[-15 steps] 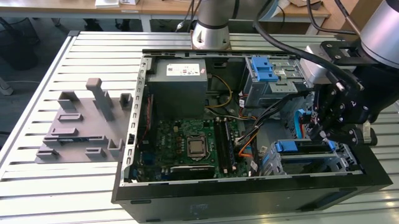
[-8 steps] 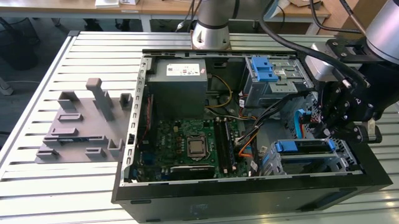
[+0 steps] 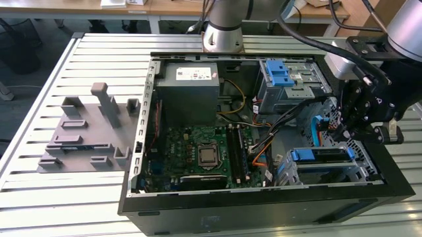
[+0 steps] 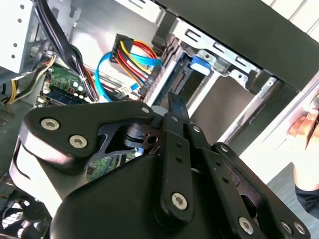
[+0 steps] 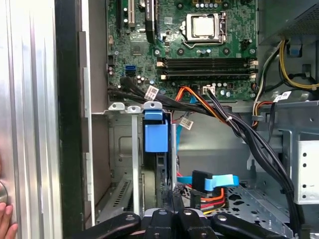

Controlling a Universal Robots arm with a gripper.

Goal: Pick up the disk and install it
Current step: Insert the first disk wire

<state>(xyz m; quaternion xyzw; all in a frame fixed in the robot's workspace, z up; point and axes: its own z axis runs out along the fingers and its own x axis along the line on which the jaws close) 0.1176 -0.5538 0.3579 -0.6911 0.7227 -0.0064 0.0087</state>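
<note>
Disk (image 3: pixel 321 155) stands on edge in a slot of the grey cage (image 3: pixel 366 165), at the corner of the open case (image 3: pixel 264 202) on the exterior view's right. In the first wrist view its blue tab (image 5: pixel 156 134) caps the slot.

Gripper (image 3: pixel 343 129) hangs just above the cage, near the disk's far end. It is clenched; cannot tell whether it touches the disk.

Handling, by judgement:
- The disk is dense for its size, a rigid metal body with smooth, slippery faces, and shock-sensitive.
- The plastic carrier likely flexes.
- Best hold is across the long carrier edges, off the label and the connector end.

Around it:
- The cage is thin folded sheet metal, perforated.
- Black, orange and flat blue cables (image 5: pixel 219 180) lie loose and soft close by.
- The green board (image 3: pixel 197 153) is studded with parts.
- The counter (image 3: pixel 86 207) is ribbed aluminium.
- A hand (image 4: pixel 305 130) rests at the counter's edge.
</note>
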